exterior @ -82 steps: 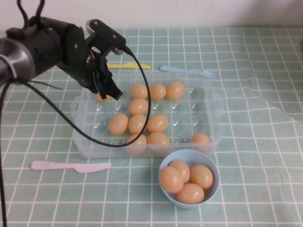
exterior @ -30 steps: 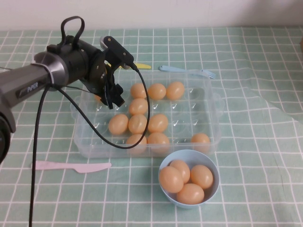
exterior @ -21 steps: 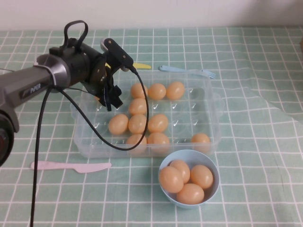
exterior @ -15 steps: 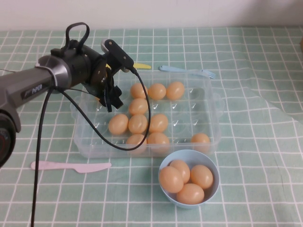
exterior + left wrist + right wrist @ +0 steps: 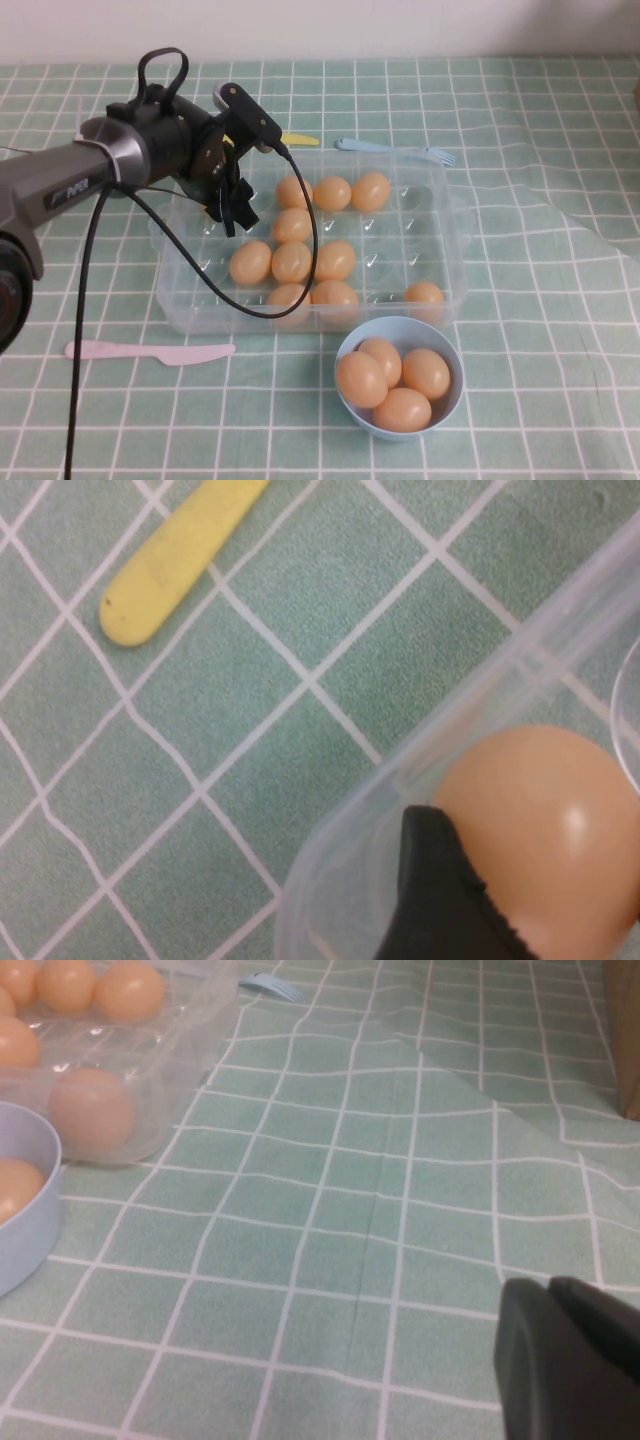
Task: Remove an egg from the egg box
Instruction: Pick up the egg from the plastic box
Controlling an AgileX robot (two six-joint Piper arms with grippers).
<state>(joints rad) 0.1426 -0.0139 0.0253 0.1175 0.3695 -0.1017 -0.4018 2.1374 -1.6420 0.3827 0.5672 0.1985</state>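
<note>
- Egg box (image 5: 440, 250), a clear plastic tray with rows of round cups and small side handles, lies in the middle of the worktop (image 5: 560, 360), which wears a green cloth with a white grid.
- Left arm reaches in over the box's far-left corner, its black cable looping down across the box's left half and hiding part of the cups there.
- Left tool (image 5: 228, 205) sits low in that corner; the left wrist view shows one dark fingertip (image 5: 440, 900) pressed against the egg (image 5: 545, 820), but the other finger is out of sight, so whether the egg is pinched cannot be told.
- Blue bowl (image 5: 410, 333) stands just outside the box's near wall and holds four eggs.
- Pink knife (image 5: 150, 351) lies near the box's near-left corner; a blue fork (image 5: 395, 150) and a yellow utensil (image 5: 180, 560) lie just beyond the box's far wall.
- Right tool (image 5: 570, 1360) shows only in the right wrist view, well away from the box on its right; its fingers are shut on nothing.
- That egg is smooth, glossy and orange-tan, with a small highlight, resting in the far-left corner cup against the box's wall.
- Ten like eggs sit elsewhere in the box.
</note>
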